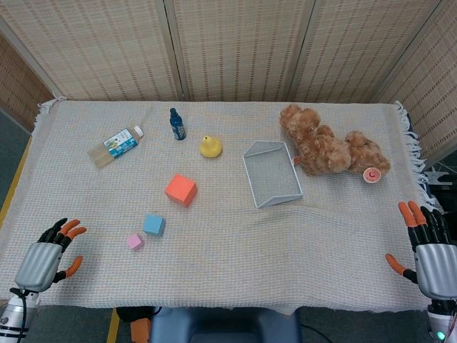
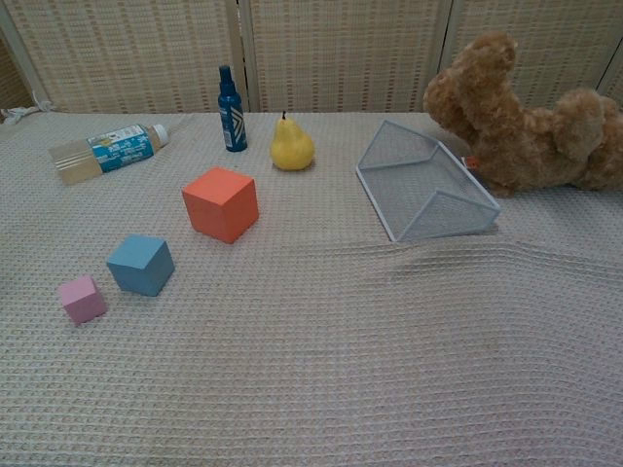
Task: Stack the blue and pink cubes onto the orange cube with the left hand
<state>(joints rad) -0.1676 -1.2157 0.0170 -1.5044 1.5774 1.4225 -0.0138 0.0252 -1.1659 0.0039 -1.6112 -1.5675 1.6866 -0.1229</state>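
Observation:
An orange cube (image 1: 181, 189) (image 2: 221, 203) sits on the cloth left of centre. A smaller blue cube (image 1: 153, 225) (image 2: 141, 264) lies in front of it, and a small pink cube (image 1: 135, 241) (image 2: 81, 298) lies just left of the blue one. All three stand apart on the table. My left hand (image 1: 51, 255) hovers at the table's front left corner, fingers spread, holding nothing, well left of the pink cube. At the front right corner my right hand (image 1: 427, 250) is likewise empty with fingers apart. Neither hand shows in the chest view.
A plastic bottle (image 1: 114, 146) lies on its side at the back left. A small dark blue bottle (image 1: 177, 124) and a yellow pear (image 1: 210, 146) stand behind the orange cube. A wire mesh basket (image 1: 271, 173) lies tipped at centre right, with a brown teddy bear (image 1: 332, 147) beyond it.

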